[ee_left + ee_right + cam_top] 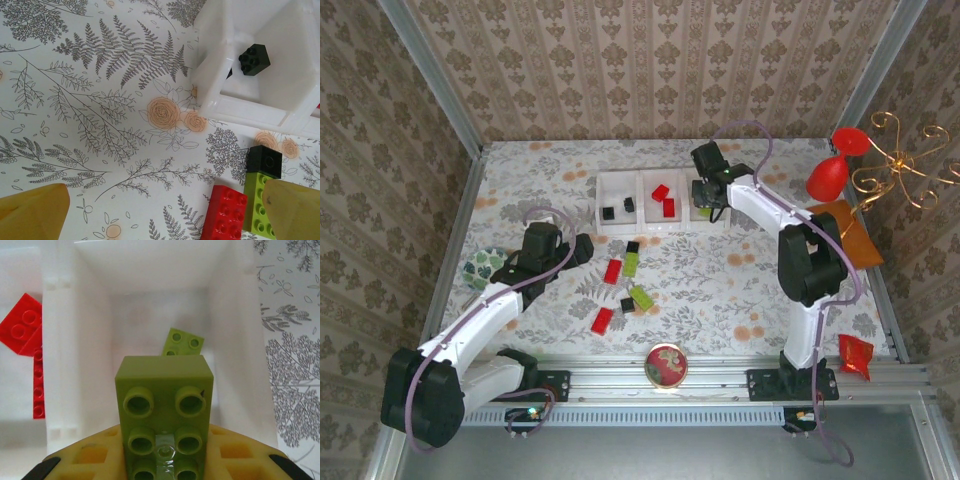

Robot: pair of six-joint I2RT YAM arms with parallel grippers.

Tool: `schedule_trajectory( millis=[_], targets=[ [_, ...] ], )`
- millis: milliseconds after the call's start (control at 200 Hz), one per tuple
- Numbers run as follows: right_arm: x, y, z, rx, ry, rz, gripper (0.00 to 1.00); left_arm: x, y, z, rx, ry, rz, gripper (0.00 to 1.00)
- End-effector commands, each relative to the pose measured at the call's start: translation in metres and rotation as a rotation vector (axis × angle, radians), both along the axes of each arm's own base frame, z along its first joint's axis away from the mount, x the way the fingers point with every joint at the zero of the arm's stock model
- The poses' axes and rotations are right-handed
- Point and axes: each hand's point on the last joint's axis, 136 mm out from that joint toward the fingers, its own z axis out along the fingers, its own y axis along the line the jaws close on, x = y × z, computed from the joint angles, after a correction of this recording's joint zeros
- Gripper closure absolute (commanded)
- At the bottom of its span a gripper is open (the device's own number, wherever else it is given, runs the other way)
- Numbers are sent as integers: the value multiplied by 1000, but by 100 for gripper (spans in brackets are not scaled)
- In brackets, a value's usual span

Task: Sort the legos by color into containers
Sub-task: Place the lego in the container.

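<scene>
Right fingers [85, 456] clench a lime-green brick [162, 405] over the tray [70, 365] – its right-end compartment – while left fingers [30, 212] spread wide above the surface [100, 100].

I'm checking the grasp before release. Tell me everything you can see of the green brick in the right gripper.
The lime-green brick is glossy plastic, rectangular, two studs wide, six hollow studs showing. The right gripper is shut on its near end. It is held over the tray's right compartment, studs toward the wrist camera, not touching the green brick lying inside.
</scene>
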Motion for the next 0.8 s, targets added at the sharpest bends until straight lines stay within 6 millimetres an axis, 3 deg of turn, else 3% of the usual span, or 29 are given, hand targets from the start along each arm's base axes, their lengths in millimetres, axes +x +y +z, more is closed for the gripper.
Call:
schedule_trajectory(
  millis=[0, 460, 795],
  targets=[
    [15, 6, 3, -14, -22, 38, 72, -1, 1, -3, -19, 5, 11, 0],
    [38, 12, -11, 10, -48, 48, 68, -3, 1, -1, -23, 6, 11, 0],
    [40, 13, -15, 24, -36, 43, 52, -3, 2, 3, -19, 0, 9, 0]
  ],
)
